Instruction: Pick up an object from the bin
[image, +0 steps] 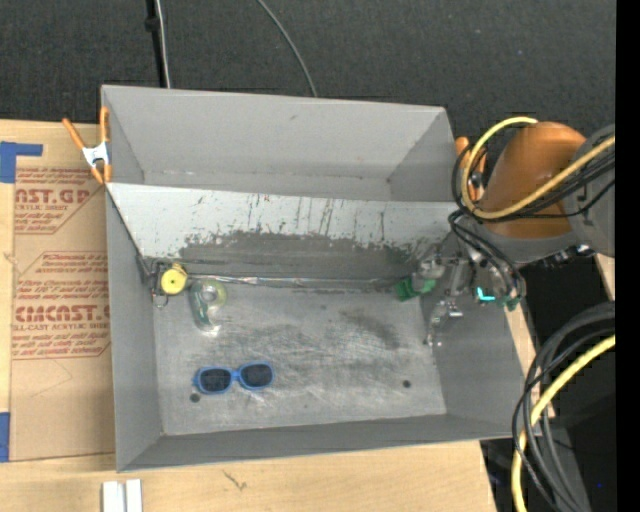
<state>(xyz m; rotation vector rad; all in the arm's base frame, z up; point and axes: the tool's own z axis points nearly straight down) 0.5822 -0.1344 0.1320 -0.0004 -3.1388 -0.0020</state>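
The gripper (438, 318) hangs at the right side of the bin (300, 150), just beside a small green thing (405, 290) — open or closed, one cannot tell. Blue sunglasses (232, 378) lie near-left.

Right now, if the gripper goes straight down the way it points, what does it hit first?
Probably bare bin floor on the right; the gripper hangs just beside the small green thing, though depth is unclear.
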